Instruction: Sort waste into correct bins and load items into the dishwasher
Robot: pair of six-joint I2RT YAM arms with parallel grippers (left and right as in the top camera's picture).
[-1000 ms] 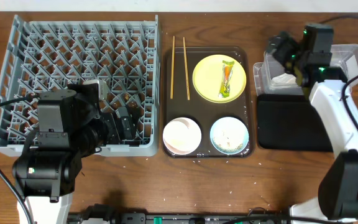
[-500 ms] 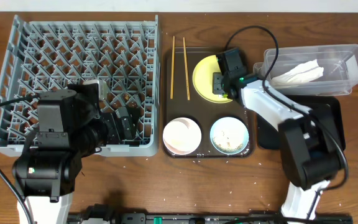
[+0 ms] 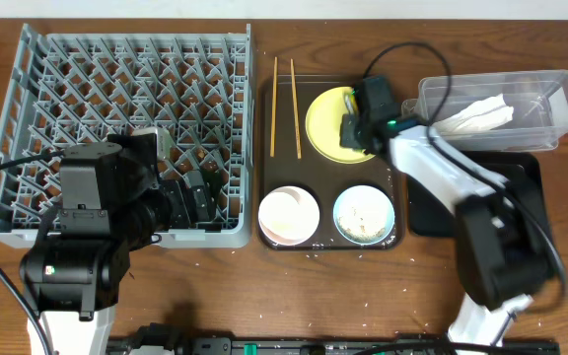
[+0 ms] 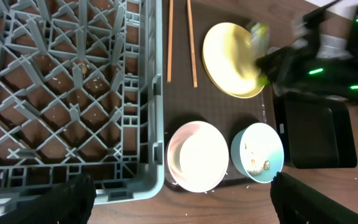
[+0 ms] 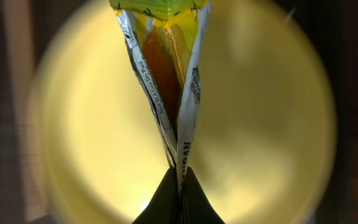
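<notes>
Now right gripper (image 5: 179,186) pinches shut on the sachet (image 5: 166,81) over the yellow plate (image 5: 260,124), likely to bin it; left gripper (image 3: 197,197) gapes wide, empty, above the dish rack (image 3: 87,79).

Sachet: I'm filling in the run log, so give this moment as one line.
right pincer: shut on sachet | place: at yellow plate | left pincer: open, empty, over rack | paper wrapper: in clear tub
</notes>
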